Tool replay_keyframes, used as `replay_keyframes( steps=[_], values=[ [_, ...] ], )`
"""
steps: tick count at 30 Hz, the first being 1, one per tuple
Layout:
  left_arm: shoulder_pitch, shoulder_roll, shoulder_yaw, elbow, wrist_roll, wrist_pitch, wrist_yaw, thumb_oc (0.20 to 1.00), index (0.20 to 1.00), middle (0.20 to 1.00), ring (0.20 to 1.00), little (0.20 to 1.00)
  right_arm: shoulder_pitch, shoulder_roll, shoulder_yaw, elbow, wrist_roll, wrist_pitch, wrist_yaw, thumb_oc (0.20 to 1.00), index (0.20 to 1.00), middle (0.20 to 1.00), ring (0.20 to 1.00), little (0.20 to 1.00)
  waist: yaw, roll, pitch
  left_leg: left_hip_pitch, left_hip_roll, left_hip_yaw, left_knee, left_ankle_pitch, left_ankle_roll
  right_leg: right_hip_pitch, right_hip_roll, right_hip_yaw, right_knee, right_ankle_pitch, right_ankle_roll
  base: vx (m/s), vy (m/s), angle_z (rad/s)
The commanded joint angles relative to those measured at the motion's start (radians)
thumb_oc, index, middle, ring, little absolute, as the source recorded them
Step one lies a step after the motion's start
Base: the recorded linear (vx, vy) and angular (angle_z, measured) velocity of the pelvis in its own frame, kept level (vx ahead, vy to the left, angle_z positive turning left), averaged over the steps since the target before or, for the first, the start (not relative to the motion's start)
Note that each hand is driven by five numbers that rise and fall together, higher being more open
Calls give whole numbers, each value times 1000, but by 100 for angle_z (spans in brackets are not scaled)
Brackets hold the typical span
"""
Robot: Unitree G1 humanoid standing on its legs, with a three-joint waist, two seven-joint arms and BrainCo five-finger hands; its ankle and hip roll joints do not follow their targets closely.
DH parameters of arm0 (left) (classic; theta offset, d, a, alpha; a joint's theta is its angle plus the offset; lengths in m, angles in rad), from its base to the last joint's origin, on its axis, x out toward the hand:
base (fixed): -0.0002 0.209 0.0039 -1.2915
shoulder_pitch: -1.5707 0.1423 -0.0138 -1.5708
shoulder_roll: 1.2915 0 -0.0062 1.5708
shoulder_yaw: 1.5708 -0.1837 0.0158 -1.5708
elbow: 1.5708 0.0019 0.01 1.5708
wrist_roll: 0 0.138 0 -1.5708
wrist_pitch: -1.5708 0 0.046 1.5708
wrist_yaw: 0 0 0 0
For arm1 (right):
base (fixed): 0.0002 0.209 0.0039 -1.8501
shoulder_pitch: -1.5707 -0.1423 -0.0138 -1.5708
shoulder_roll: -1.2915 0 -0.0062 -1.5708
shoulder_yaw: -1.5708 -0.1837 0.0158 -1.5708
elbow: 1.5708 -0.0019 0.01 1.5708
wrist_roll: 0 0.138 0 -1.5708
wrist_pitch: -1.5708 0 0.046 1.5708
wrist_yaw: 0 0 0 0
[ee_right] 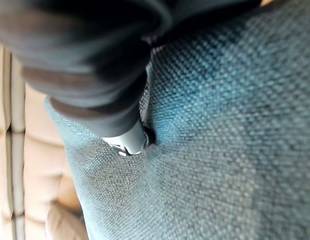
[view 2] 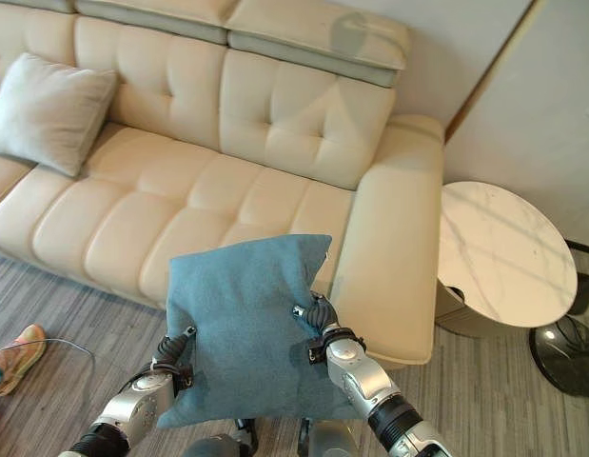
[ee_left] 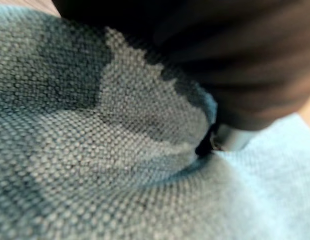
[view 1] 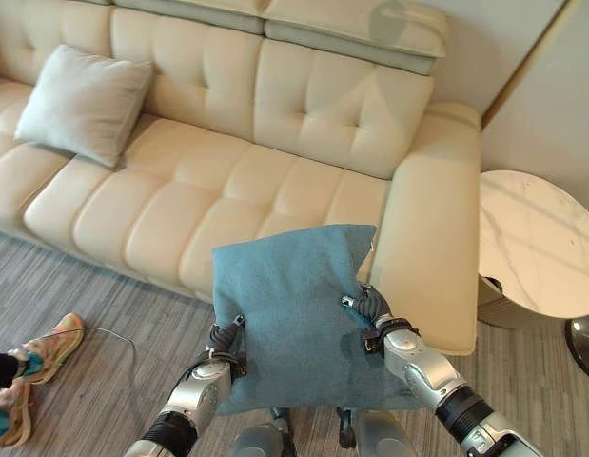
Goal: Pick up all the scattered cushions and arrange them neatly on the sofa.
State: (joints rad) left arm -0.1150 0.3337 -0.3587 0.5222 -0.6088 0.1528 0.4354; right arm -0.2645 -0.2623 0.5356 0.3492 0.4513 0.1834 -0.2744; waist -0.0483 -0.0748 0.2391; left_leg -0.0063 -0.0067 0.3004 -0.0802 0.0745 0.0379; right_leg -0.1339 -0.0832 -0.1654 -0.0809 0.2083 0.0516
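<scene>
I hold the teal cushion (view 1: 294, 314) upright in front of me, off the floor, between both hands. My left hand (view 1: 223, 341) grips its edge at 9 o'clock and my right hand (view 1: 368, 309) grips the opposite edge at 3 o'clock. In each wrist view the dark cover sits against the woven teal cloth and the fabric puckers inward where my fingers (ee_right: 127, 141) press into it, so both hands are curled onto the cushion rather than spread wide.

The cushion hangs just in front of the cream sofa (view 1: 237, 181), its top edge overlapping the front of the right-hand seat as seen from my head. The sofa has tufted back panels and a broad armrest (view 1: 437, 228) at 3 o'clock of the cushion.

A second cushion, the pale grey cushion (view 1: 83, 103), already lies on the sofa at 10 o'clock, leaning tilted against the backrest, well apart from the teal one.

Beside the armrest, at 3 o'clock, stands a round white marble side counter (view 1: 532, 243) with a dark base. The floor (view 1: 94, 305) is grey striped carpet. At 8 o'clock, near the edge of the head views, a person's shoe (view 1: 51, 347) rests on that floor.
</scene>
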Motion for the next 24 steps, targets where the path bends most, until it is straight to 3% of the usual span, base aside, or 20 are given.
replay_keyframes(
  steps=[1,3,6,8,11,13,16,17,18,21,22,23,24],
  values=[
    [-123,-132,-39,-117,12,-69,-80,200,200,200,200,200,-66,130,81,-72,3,-58,83,200,200,200,200,200,16,24,0,63,-23,-20,-7,-144,-39,-48,57,-150,-3,-138,84,296,-115,-43],
    [-118,-138,-32,-114,23,-72,-86,200,200,200,200,200,-54,119,75,-75,-4,-62,90,200,200,200,200,200,12,29,-15,103,-28,-20,-7,-169,-41,-10,63,-148,-6,-150,69,358,-126,-27],
    [-109,-143,-28,-120,23,-77,-92,200,200,200,200,200,-48,102,73,-78,8,-66,90,200,200,200,200,200,4,54,-25,93,-5,-25,181,-241,-57,43,60,-161,12,-192,37,361,-144,-3],
    [-103,-148,-25,-122,22,-80,-94,200,200,200,200,200,-50,88,77,-77,13,-68,93,200,200,200,200,200,11,70,-13,39,12,-45,362,-222,-81,83,64,-158,9,-213,15,255,-137,4],
    [-111,-158,-28,-108,15,-82,-90,200,200,200,200,200,-58,81,75,-73,20,-68,97,200,200,200,200,200,18,79,-3,1,15,-78,431,-183,-108,119,68,-153,-5,-234,-1,146,-64,-6],
    [-112,-169,-29,-106,4,-77,-91,200,200,200,200,200,-60,74,74,-74,18,-61,97,200,200,200,200,200,9,81,-7,-15,37,-75,367,-183,-101,141,55,-138,-6,-256,-6,183,-13,0],
    [-110,-173,-33,-107,1,-74,-87,200,200,200,200,200,-56,74,73,-72,15,-57,94,200,200,200,200,200,4,70,-15,-34,30,-95,304,-191,-82,142,38,-122,-5,-257,-8,80,26,-13],
    [-108,-175,-35,-110,-1,-75,-81,200,200,200,200,200,-52,73,75,-74,12,-56,91,200,200,200,200,200,0,69,-19,-42,33,-121,260,-170,-84,142,32,-109,3,-260,-8,146,80,-14],
    [-102,-184,-34,-112,-2,-76,-73,200,200,200,200,200,-47,68,75,-80,4,-53,92,200,200,200,200,200,-5,76,-16,-49,46,-179,180,-108,-91,152,27,-84,19,-271,-14,184,116,-8],
    [-100,-191,-37,-112,-3,-81,-58,200,200,200,200,200,-50,59,80,-81,2,-52,90,200,200,200,200,200,-13,97,-9,-65,75,-245,83,-17,-100,147,19,-49,62,-292,-25,108,135,-30],
    [-100,-191,-37,-112,-3,-81,-58,200,200,200,200,200,-50,59,80,-81,2,-52,90,200,200,200,200,200,-13,97,-9,-63,75,-245,80,-15,-100,147,19,-49,64,-293,-25,121,190,-47],
    [-102,-191,-39,-111,-4,-87,-50,200,200,200,200,200,-57,54,86,-86,-1,-53,86,200,200,200,200,200,-12,109,-4,-77,85,-317,30,31,-119,151,15,-23,80,-302,-25,147,197,-53],
    [-101,-190,-37,-111,-5,-88,-50,200,200,200,200,200,-58,51,84,-91,3,-52,87,200,200,200,200,200,-14,115,-2,-77,93,-334,6,42,-126,156,13,-9,90,-312,-25,147,197,-58]
  ],
)
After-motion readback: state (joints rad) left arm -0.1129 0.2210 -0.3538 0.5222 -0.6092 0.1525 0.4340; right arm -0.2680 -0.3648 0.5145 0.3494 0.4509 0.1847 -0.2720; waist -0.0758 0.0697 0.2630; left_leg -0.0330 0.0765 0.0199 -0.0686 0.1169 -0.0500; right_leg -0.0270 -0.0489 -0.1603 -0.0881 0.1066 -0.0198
